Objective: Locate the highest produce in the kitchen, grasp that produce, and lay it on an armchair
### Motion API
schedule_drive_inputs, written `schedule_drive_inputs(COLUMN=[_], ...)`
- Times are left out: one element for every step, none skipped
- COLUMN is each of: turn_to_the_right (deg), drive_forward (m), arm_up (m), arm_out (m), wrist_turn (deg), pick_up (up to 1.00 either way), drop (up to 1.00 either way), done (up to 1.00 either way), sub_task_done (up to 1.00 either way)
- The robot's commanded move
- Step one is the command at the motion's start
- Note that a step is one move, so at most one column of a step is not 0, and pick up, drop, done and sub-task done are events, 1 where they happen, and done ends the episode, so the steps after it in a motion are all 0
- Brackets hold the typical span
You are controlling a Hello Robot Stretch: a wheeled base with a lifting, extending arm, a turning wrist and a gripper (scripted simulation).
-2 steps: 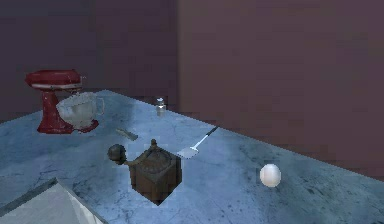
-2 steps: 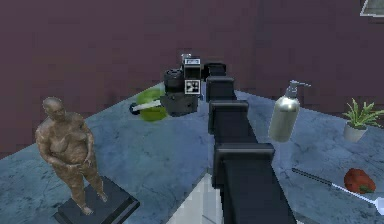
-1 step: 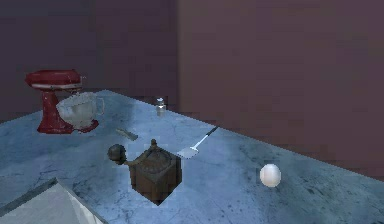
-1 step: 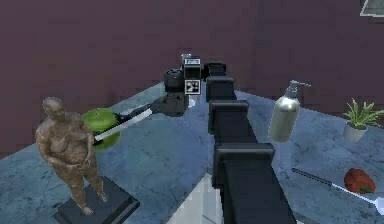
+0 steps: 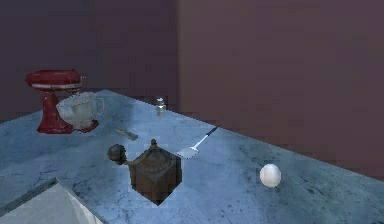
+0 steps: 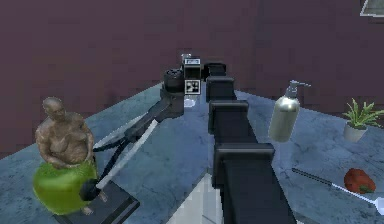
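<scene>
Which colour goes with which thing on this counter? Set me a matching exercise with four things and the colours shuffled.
Things
1. stand mixer
2. small ball
3. boxy grinder
4. round thing just below the statuette in the arm side view

Colours
A. green
B. red
C. white
D. dark brown

Pairs: 1-B, 2-C, 3-D, 4-A.
</scene>
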Motion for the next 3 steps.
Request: schedule_drive_inputs(turn_to_the_right=[0.0,0.0,-45.0], drive_forward=[0.0,0.0,0.0], arm_up=[0.0,0.0,0.0], arm_out=[0.0,-0.28,0.0], wrist_turn=[-9.0,0.0,0.0], pick_up=[0.0,0.0,0.0], drop=[0.0,0.0,0.0], done=[0.0,0.0,0.0], sub_task_done=[0.0,0.0,0.0])
